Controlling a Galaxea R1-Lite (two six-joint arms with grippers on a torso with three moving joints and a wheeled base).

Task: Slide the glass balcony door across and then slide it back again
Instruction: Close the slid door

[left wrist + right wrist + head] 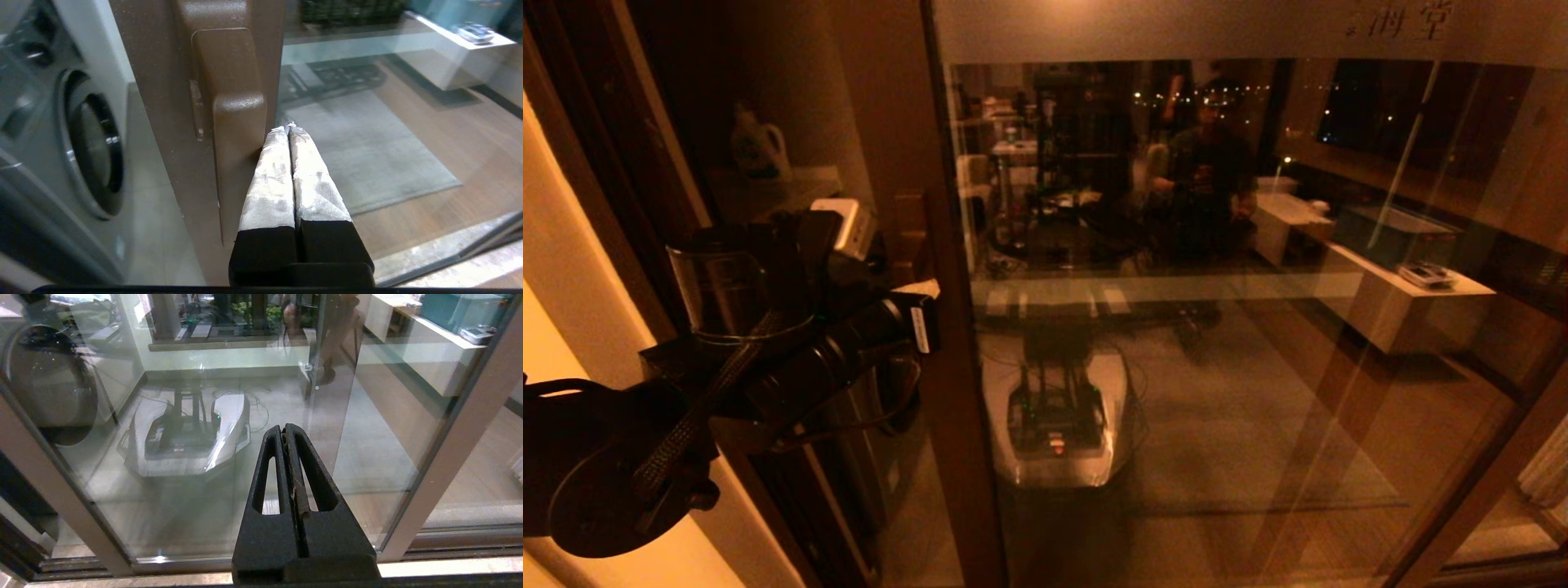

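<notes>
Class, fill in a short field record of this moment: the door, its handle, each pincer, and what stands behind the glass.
Door: tall clear-glass balcony door in a brown metal frame
Handle: blocky brown metal pull handle on the stile
Left pincer: shut, empty, tips beside the handle's glass side
Right pincer: shut, empty, facing the glass
Left of the door's stile: grey front-loading washing machine

Dim amber light, reflective glass glare
</notes>
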